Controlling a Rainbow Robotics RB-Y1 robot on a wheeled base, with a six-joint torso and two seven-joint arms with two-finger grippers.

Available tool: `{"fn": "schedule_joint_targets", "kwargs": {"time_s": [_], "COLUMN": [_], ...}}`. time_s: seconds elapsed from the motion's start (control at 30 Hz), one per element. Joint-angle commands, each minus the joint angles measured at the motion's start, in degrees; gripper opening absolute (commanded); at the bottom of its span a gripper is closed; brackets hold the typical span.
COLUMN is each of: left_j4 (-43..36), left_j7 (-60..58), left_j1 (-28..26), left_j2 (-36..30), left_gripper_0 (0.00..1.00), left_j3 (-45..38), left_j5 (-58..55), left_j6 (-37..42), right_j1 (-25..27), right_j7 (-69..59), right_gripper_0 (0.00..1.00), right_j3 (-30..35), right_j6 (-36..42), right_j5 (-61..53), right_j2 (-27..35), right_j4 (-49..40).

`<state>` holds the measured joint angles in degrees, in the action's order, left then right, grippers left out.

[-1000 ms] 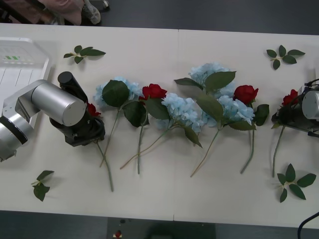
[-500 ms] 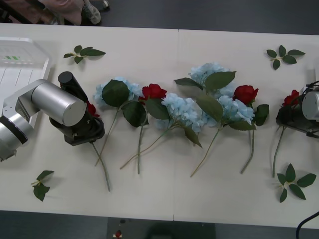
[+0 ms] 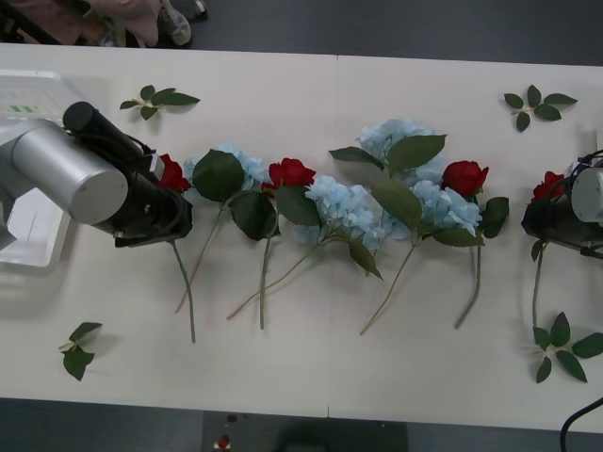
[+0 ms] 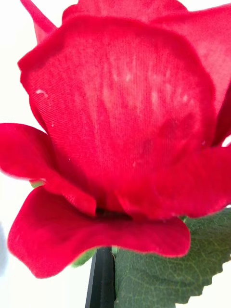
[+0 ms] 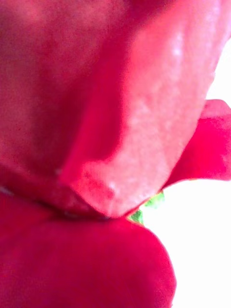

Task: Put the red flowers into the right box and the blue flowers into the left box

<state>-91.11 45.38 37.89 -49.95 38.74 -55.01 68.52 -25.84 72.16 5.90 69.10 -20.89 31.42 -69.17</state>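
Showing two red roses gripped at opposite ends of the white table (image 3: 311,367). The left gripper (image 3: 158,218) is clamped just below the head of the left rose (image 3: 171,175), whose deep-red petals sit beside the gripper's black body while its thin green stem hangs down toward the table's near edge. In the left wrist view the same rose (image 5: 96,144) appears as folded velvety red petals with a speck of green at the base. The right gripper (image 3: 546,218) is closed on the right rose (image 3: 549,185) at the table's right edge; its stem runs down toward a loose leaf sprig (image 3: 563,344). The right wrist view shows this rose (image 4: 120,130) as a tight cup of red fabric petals above a serrated dark green leaf and a black finger (image 4: 102,281).

Between the two arms lie the blue flowers (image 3: 396,179), pale sky-blue puffy clusters with broad green leaves, and two more red roses (image 3: 290,173), all with long stems pointing toward the near edge. The left box (image 3: 38,235), white and translucent, sits at the table's left end, partly behind the left arm.
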Motion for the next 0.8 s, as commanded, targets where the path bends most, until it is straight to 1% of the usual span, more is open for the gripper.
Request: {"fn": "schedule_joint_targets", "kwargs": {"time_s": [0.03,0.13,0.17,0.27,0.33,0.47,0.53,0.63,0.73,0.8], "left_j4": [-5.65,-7.59,-7.94,-9.61,-10.4,-11.45,-11.28,-10.49,-8.99,-8.03], "left_j7": [9.02,13.95,15.0,20.01,21.86,24.41,24.05,23.7,23.53,23.53], "left_j1": [1.22,1.22,1.31,1.31,1.31,2.89,3.95,5.26,6.93,8.69], "left_j2": [-3.84,-4.28,-4.19,-3.75,-2.25,4.25,7.85,11.37,14.71,17.08], "left_gripper_0": [0.0,0.0,0.0,0.0,0.0,0.0,0.0,0.0,0.0,0.0], "left_j3": [-5.6,-7.1,-7.27,-7.54,-8.33,-9.82,-9.82,-10.0,-10.0,-10.0], "left_j5": [-4.31,-5.81,-5.72,-5.81,-5.89,-5.98,-5.98,-5.98,-5.72,-5.54], "left_j6": [-6.56,-13.32,-14.64,-22.29,-24.84,-26.95,-28.0,-28.0,-28.0,-28.0], "right_j1": [-0.71,-0.71,-0.71,-0.71,-0.79,-1.67,-1.85,-2.38,-3.96,-5.71], "right_j7": [-2.46,-2.37,-2.2,-1.67,-1.23,0.18,0.88,1.93,5.89,9.23], "right_gripper_0": [0.0,0.0,0.0,0.0,0.0,0.0,0.0,0.0,0.0,0.0], "right_j3": [0.34,1.39,1.65,4.2,5.87,9.13,10.09,10.97,11.15,11.15], "right_j6": [6.13,10.09,10.62,12.64,12.73,11.93,10.7,8.51,4.82,0.51], "right_j5": [1.29,1.03,0.94,0.5,0.06,-0.99,-0.9,-1.08,-1.43,-3.28], "right_j2": [2.77,4.44,4.71,6.38,7.43,10.51,12.62,15.25,18.24,20.35], "right_j4": [-9.32,-14.15,-15.03,-19.25,-20.74,-21.27,-21.09,-19.25,-14.33,-8.53]}}
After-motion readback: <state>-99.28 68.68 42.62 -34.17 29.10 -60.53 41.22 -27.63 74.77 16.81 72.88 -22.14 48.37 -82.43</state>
